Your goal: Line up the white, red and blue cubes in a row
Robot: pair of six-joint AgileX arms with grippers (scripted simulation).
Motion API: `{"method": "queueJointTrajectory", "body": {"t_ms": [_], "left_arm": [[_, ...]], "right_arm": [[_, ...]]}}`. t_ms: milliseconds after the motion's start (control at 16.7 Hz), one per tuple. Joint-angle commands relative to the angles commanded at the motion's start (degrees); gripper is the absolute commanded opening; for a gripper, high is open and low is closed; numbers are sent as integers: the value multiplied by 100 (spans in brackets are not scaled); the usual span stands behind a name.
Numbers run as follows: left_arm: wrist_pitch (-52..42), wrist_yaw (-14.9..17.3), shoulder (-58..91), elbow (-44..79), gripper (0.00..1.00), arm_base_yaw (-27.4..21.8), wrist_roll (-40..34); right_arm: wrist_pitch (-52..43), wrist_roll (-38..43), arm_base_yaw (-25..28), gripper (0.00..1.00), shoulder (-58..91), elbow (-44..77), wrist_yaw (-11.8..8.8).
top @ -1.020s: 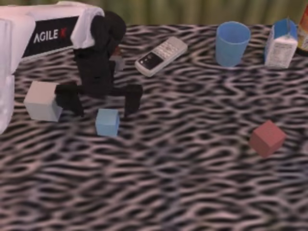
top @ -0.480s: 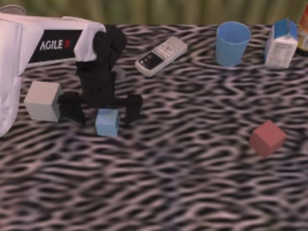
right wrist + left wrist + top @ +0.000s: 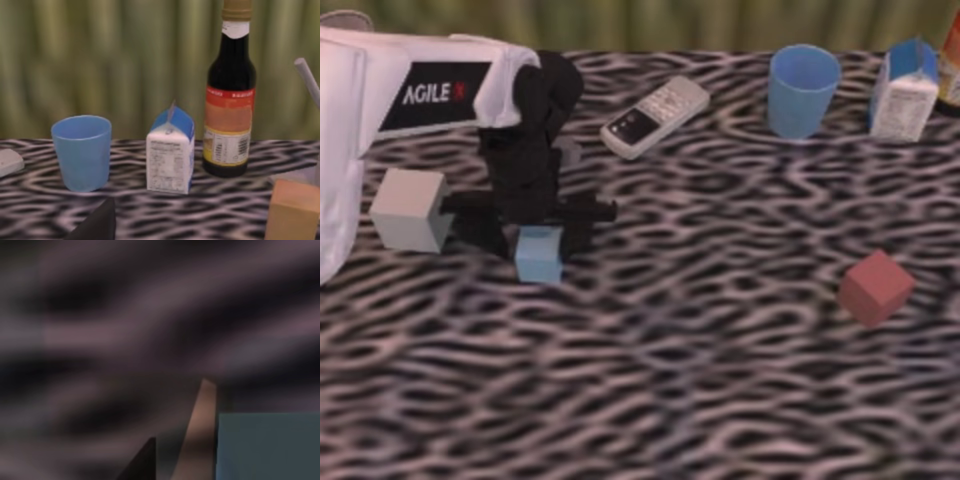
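Left pincer (image 3: 538, 235) is down at the small light-blue matte cube (image 3: 540, 254), fingers either side of it; whether they have clamped it cannot be told. That cube sits on the zebra-patterned bench (image 3: 720, 380), near the large pale white-grey cube (image 3: 408, 209); the dull red cube (image 3: 875, 287) lies well apart at right. Judgement: rigid, light, matte faces, low slip risk; grip opposite flat sides, squarely. Right arm is parked out of the top view.
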Motion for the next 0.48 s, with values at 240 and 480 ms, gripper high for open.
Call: {"method": "queueJointTrajectory", "body": {"t_ms": [240,480], "left_arm": [[0,0,0,0,2,0,0],[0,0,0,0,0,0,0]], "right_arm": [[0,0,0,100,0,0,0],[0,0,0,100,0,0,0]]}}
